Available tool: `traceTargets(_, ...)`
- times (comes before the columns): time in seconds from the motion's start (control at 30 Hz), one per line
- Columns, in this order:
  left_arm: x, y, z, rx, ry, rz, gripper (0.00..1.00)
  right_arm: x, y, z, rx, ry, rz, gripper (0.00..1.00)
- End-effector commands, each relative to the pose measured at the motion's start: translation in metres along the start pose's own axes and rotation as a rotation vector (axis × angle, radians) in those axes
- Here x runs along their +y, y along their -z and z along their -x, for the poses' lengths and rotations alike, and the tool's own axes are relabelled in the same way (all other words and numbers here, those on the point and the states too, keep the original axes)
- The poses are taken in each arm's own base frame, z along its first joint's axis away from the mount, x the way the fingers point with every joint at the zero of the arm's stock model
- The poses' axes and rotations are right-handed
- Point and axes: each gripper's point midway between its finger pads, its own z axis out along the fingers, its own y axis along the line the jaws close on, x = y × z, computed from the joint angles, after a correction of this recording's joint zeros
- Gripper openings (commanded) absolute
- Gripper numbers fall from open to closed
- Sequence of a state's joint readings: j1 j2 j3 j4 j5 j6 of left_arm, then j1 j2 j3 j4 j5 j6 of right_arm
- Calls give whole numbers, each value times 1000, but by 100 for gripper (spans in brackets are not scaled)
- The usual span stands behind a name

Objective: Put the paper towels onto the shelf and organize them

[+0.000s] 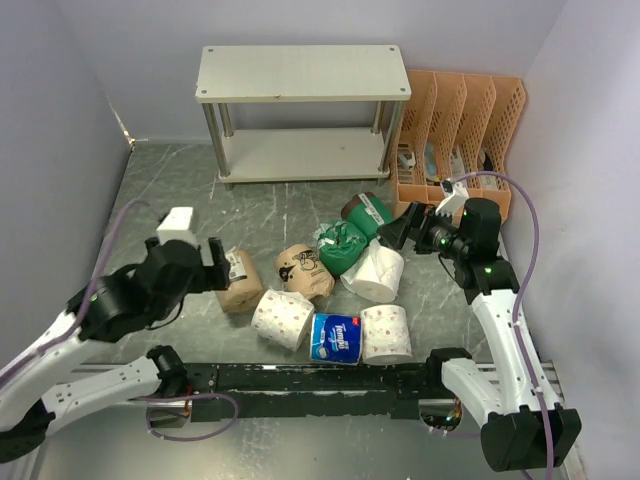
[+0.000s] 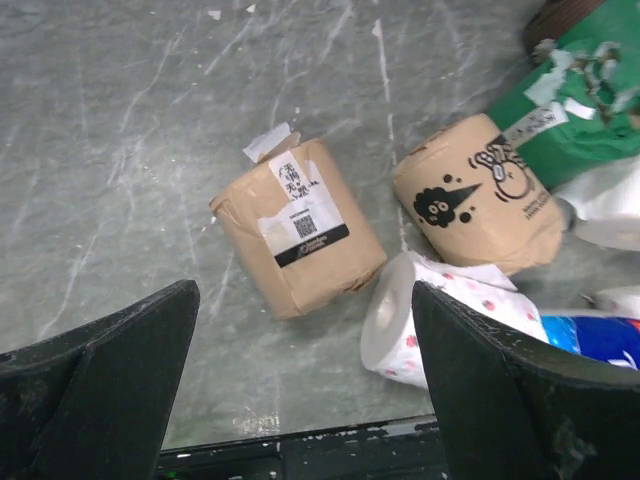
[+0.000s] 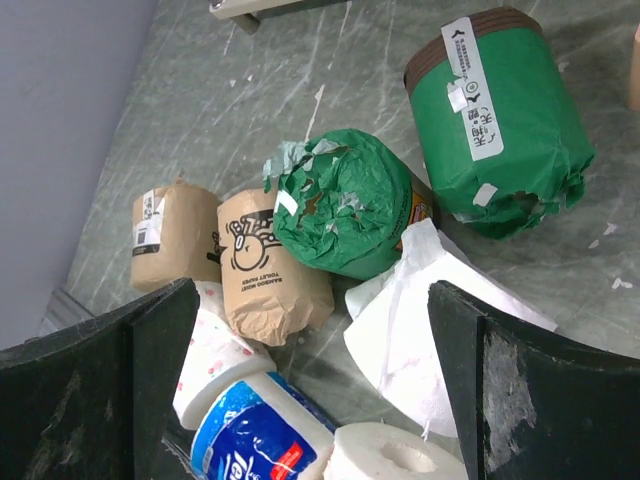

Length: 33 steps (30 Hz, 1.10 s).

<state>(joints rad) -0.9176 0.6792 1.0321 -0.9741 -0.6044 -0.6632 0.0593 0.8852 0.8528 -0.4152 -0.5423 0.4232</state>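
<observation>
Left gripper [image 1: 213, 265], jaws spread wide and holding nothing, hangs at lower left of the overhead view, just beside a brown-wrapped roll [image 1: 238, 281]. Right gripper [image 1: 398, 228], equally wide and empty, hovers at centre right next to a torn green-wrapped roll [image 1: 340, 248] and a second green roll [image 1: 365, 212]. The remaining paper towels lie heaped mid-frame on the grey table [image 1: 180, 190]: a cartoon-printed brown roll [image 1: 303, 270], a dotted white roll [image 1: 282, 318], a blue-wrapped roll [image 1: 336, 337]. The shelf [image 1: 300, 72] stands at upper centre, close behind the pile, with an orange file organizer [image 1: 460, 130] at its right
</observation>
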Motion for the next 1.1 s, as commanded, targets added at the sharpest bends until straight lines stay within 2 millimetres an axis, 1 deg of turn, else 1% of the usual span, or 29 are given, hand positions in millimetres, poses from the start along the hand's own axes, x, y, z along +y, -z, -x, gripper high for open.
traceTargets(0.0,-6,-5,23,15,-34,100,99,2,-4,9,-53,21,17,100)
traceTargets(0.07,-31,-7,34,48,-103,23,99,0,-6,8,-49,15,15,100)
traceTargets(0.1,-45,-8,38,62,-150,-35,99,-3,-6,9,-59,12,0,100)
traceTargets(0.13,-55,-12,40,75,-180,-62,99,-7,-7,11,-70,6,-25,100)
traceTargets(0.17,-60,-18,40,89,-198,-60,99,-12,-8,13,-78,2,-51,100)
traceTargets(0.23,-64,-35,34,128,-225,-58,99,-21,-11,12,-72,-1,-89,100)
traceTargets(0.3,-60,-56,23,189,-203,-97,99,-33,-18,6,-58,-35,-130,100)
traceTargets(0.33,-51,-68,18,223,-167,-112,99,-38,-21,5,-56,-59,-149,100)
traceTargets(0.37,-42,-79,7,266,-130,-141,99,-41,-26,3,-51,-79,-149,100)
traceTargets(0.4,-31,-87,3,284,-93,-162,99,-40,-32,1,-46,-95,-122,100)
traceTargets(0.47,-18,-97,1,288,-60,-191,99,-37,-44,-7,-23,-116,-58,100)
traceTargets(0.53,-14,-104,0,289,-45,-178,99,-32,-50,-8,-24,-87,4,100)
traceTargets(0.6,-7,-111,-3,294,-25,-153,99,-24,-51,-3,-82,-43,72,97)
traceTargets(0.67,1,-115,-7,290,9,-147,99,-25,-53,-4,-122,-24,92,94)
traceTargets(0.73,4,-117,-13,276,40,-170,99,-38,-59,-8,-119,-8,48,92)
traceTargets(0.8,3,-116,-15,255,50,-195,99,-51,-66,-14,-83,20,4,92)
traceTargets(0.87,1,-111,-8,232,37,-212,99,-64,-71,-18,-50,46,-41,91)
traceTargets(1.0,2,-111,-9,217,44,-209,99,-87,-73,-28,-17,83,-134,90)
traceTargets(1.07,2,-113,-12,229,45,-212,99,-93,-75,-36,3,68,-149,92)
